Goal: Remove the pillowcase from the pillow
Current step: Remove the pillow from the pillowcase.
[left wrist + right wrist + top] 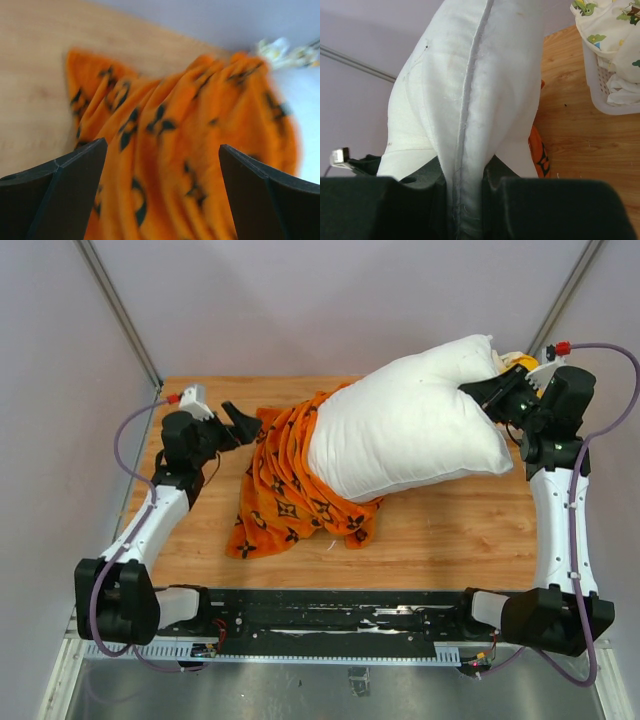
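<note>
The right gripper (467, 200) has its fingers (410, 200) drawn close together on the pillow (470, 75). They pinch the sewn seam along its edge, and the white cloth fills the narrow gap between them. From the top view this gripper (478, 392) holds the pillow (400, 430) by its far right end, which is raised. The plump body slopes down from there toward the middle of the table (440, 530).

Most of the pillow is bare. Its lower left end lies against the pillowcase (285, 485), which is bunched in folds around that end and spreads out on the wood to the left and toward the near edge. A strip of orange also shows under the pillow's near side. Whether the pillow's end sits inside the mouth of the case or only on top of it cannot be told.

The left gripper (238, 425) has its fingers (75, 180) spread wide, with nothing between them. It is at the far left edge of the pillowcase – whether a tip touches the cloth cannot be told. In its own wrist view, which is blurred, the orange folds (190, 130) fill the space beyond the open fingers, with bare table (35, 75) to the left.

In the right wrist view a sliver of orange (540, 152) shows beside the pillow. Farther right stands a white basket (615, 97) holding a printed cloth (600, 25).
</note>
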Available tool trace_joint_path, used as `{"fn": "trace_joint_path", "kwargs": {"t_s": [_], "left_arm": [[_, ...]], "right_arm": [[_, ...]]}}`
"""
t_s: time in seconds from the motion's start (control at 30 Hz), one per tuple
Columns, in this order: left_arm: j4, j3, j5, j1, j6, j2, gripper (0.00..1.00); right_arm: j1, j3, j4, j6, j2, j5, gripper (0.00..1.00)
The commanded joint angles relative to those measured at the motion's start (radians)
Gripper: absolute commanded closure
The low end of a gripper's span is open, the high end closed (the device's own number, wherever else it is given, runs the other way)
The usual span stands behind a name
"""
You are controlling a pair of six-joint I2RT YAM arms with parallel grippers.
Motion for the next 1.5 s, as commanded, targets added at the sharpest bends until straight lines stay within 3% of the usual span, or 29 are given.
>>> {"fn": "trace_joint_path", "kwargs": {"t_s": [0.0, 0.17, 0.23, 0.4, 0.43, 0.5, 0.53, 0.67, 0.8, 1.03, 1.17, 1.37, 1.47], "left_arm": [[0.021, -0.205, -0.124, 0.002, -0.024, -0.016, 0.02], [0.176, -0.371, 0.036, 0.000, -0.087, 0.028, 0.04], [0.214, -0.409, 0.063, -0.001, -0.098, 0.052, 0.11], [0.182, -0.443, -0.045, -0.001, -0.092, 0.034, 0.35], [0.158, -0.436, -0.077, 0.000, -0.083, 0.024, 0.51], [0.098, -0.409, -0.164, 0.004, -0.070, 0.006, 0.94], [0.074, -0.394, -0.184, 0.010, -0.065, -0.005, 0.99], [0.006, -0.330, -0.245, 0.056, -0.052, -0.079, 1.00], [-0.152, -0.199, -0.445, 0.121, -0.045, -0.163, 1.00], [-0.368, 0.010, -0.858, 0.147, -0.092, -0.250, 1.00], [-0.402, -0.010, -0.934, 0.146, -0.138, -0.219, 1.00], [-0.394, -0.123, -1.061, 0.146, -0.194, -0.143, 1.00], [-0.342, -0.130, -0.949, 0.146, -0.132, -0.128, 0.98]], "right_arm": [[-0.024, 0.045, 0.122, 0.018, -0.033, 0.003, 0.99], [-0.025, 0.011, 0.152, 0.041, -0.038, -0.010, 0.99], [-0.024, 0.009, 0.150, 0.039, -0.043, -0.008, 0.99], [-0.027, 0.025, 0.130, 0.015, -0.063, -0.002, 0.99], [-0.029, 0.029, 0.128, 0.011, -0.068, -0.002, 0.99], [-0.045, 0.035, 0.129, 0.015, -0.078, -0.003, 0.99], [-0.051, 0.039, 0.130, 0.021, -0.081, -0.007, 0.99], [-0.058, 0.053, 0.148, 0.056, -0.076, -0.050, 0.99], [-0.065, 0.105, 0.149, 0.087, -0.065, -0.063, 0.99], [-0.071, 0.476, 0.144, 0.164, 0.031, -0.123, 0.99], [-0.115, 0.545, 0.183, 0.217, 0.031, -0.117, 0.99], [-0.249, 0.497, 0.381, 0.426, 0.031, -0.175, 0.99], [-0.248, 0.416, 0.424, 0.438, 0.012, -0.186, 0.99]]}}
